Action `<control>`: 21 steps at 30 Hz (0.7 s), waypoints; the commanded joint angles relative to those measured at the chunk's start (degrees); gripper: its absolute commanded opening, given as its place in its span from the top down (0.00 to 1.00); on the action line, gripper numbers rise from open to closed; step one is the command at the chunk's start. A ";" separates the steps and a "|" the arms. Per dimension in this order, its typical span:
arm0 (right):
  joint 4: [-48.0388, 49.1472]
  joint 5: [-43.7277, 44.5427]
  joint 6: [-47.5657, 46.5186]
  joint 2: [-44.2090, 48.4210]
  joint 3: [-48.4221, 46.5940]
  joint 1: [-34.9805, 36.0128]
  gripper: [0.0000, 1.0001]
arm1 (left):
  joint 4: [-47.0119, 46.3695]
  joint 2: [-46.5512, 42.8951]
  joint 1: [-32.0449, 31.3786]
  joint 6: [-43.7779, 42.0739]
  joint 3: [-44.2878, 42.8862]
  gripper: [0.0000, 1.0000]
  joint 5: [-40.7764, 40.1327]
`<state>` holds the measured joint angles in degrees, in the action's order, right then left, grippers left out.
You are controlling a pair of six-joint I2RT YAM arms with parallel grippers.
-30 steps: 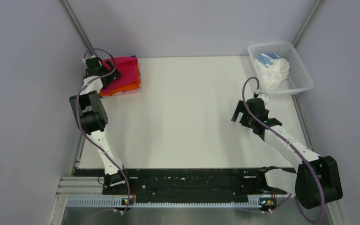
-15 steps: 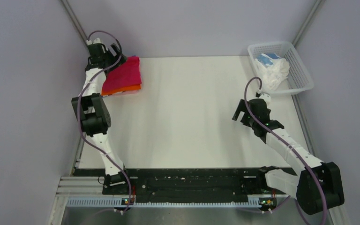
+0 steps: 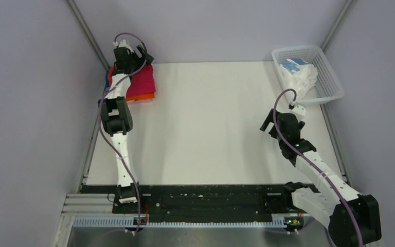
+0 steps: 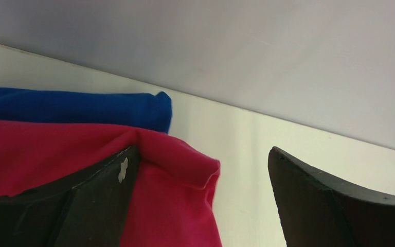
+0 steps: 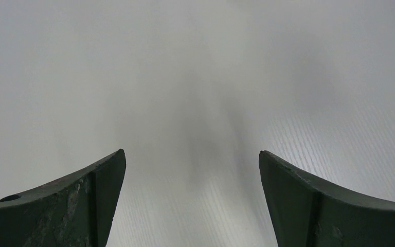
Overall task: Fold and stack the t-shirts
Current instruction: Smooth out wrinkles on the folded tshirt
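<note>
Crimson-pink t-shirt (image 3: 144,80), blue t-shirt (image 4: 82,105) and orange t-shirt (image 3: 144,96) (white mesh basket (image 3: 330,76)).

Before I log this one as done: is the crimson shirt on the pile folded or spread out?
Folded: the crimson t-shirt lies as a compact rectangle atop the orange t-shirt, with a doubled edge showing.

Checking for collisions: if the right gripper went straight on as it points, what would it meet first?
The right gripper would likely meet the bare table first; nothing else shows ahead, though depth is unclear.
</note>
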<state>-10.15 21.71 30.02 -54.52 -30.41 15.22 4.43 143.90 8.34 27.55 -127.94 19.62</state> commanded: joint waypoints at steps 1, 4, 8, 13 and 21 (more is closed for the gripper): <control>3.42 2.52 -0.53 2.62 0.85 -0.07 0.01 | -8.25 4.15 -0.01 2.15 -6.75 0.01 -6.58; 4.73 1.31 -0.47 2.16 1.33 -0.06 0.01 | -10.52 6.17 -0.40 2.75 -8.08 0.01 -12.05; 4.42 1.18 -0.68 0.82 0.56 -0.06 0.01 | -10.28 7.43 -0.65 3.52 -10.12 0.01 -12.67; 4.01 -0.13 -1.06 1.06 -0.15 -0.09 0.01 | -7.01 1.74 -1.85 0.19 -9.96 0.01 -12.24; 0.00 -2.67 -0.68 4.21 -1.47 -0.10 0.01 | 3.97 -22.30 -6.19 -6.73 2.35 0.01 -17.48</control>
<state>-8.82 20.29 29.54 -52.93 -29.63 15.22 5.34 141.38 4.89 25.36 -129.86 6.39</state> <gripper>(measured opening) 0.987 0.990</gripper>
